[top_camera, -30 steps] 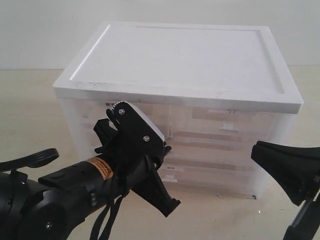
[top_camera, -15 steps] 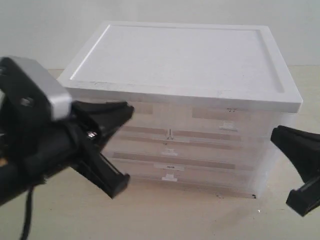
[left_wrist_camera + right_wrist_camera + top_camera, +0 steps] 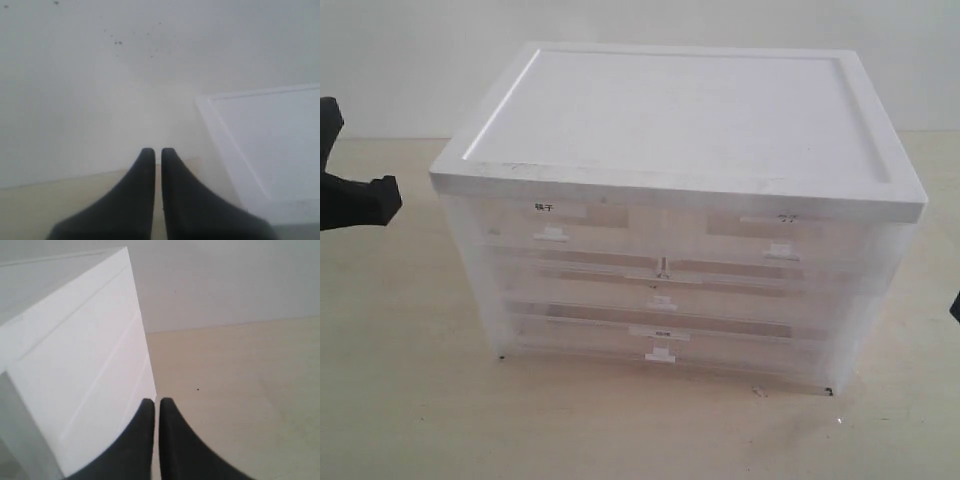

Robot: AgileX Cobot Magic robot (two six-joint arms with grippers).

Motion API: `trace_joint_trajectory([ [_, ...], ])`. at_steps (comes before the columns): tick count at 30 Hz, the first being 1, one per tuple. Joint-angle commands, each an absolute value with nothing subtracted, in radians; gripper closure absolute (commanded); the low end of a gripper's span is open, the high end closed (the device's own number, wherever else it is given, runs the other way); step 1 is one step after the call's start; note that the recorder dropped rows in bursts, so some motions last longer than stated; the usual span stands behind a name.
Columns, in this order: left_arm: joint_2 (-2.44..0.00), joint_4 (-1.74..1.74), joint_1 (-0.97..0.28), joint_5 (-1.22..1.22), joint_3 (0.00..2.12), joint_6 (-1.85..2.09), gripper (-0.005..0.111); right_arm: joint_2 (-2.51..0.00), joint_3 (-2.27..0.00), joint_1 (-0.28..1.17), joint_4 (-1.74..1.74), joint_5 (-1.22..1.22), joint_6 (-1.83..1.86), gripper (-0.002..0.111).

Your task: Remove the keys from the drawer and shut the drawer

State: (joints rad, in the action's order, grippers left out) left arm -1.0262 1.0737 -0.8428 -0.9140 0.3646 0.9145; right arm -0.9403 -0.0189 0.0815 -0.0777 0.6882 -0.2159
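The white translucent drawer cabinet (image 3: 680,190) stands in the middle of the exterior view, and all its drawers (image 3: 660,300) look pushed in. The keys are not visible in any view. My left gripper (image 3: 157,152) is shut with nothing between its fingers; it is beside the cabinet's top corner (image 3: 260,150). In the exterior view only its black tip (image 3: 365,200) shows at the far left edge. My right gripper (image 3: 157,401) is shut and empty next to the cabinet's side wall (image 3: 85,370). Just a dark sliver (image 3: 956,306) of it shows at the right edge.
The cabinet sits on a pale beige tabletop (image 3: 410,400) before a white wall (image 3: 410,60). Small white handles (image 3: 552,234) mark the drawer fronts, with two small drawers side by side in the top row.
Both arms have drawn away from the cabinet front. The left gripper swung out to the far left edge, and the right gripper slid almost fully off the right edge.
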Motion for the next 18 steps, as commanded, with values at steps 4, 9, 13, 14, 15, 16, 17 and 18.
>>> trace_joint_trajectory([
  [4, -1.175, 0.726, -0.571, -0.598, 0.389, 0.525, 0.102, -0.939, -0.023, 0.080, -0.148, 0.690, -0.252, 0.108],
  [9, -1.283, 0.488, -0.486, -0.567, 0.408, 0.278, 0.102, -0.939, -0.025, 0.080, -0.228, 0.729, -0.289, 0.108],
  [13, -1.321, 0.292, -0.484, -0.575, 0.408, 0.100, 0.102, -0.943, -0.054, 0.080, -0.309, 0.708, -0.329, 0.108],
  [14, -1.327, 0.257, -0.484, -0.575, 0.408, 0.070, 0.102, -0.951, -0.060, 0.080, -0.327, 0.706, -0.339, 0.108],
  [15, -1.336, 0.214, -0.484, -0.575, 0.408, 0.027, 0.102, -0.962, -0.064, 0.080, -0.329, 0.706, -0.339, 0.108],
  [16, -1.341, 0.195, -0.484, -0.575, 0.408, 0.006, 0.102, -0.972, -0.070, 0.080, -0.329, 0.707, -0.339, 0.108],
  [17, -1.346, 0.180, -0.484, -0.573, 0.408, -0.008, 0.102, -0.987, -0.072, 0.080, -0.329, 0.705, -0.339, 0.108],
  [18, -1.350, 0.165, -0.487, -0.568, 0.408, -0.012, 0.102, -1.005, -0.074, 0.080, -0.329, 0.720, -0.335, 0.108],
])
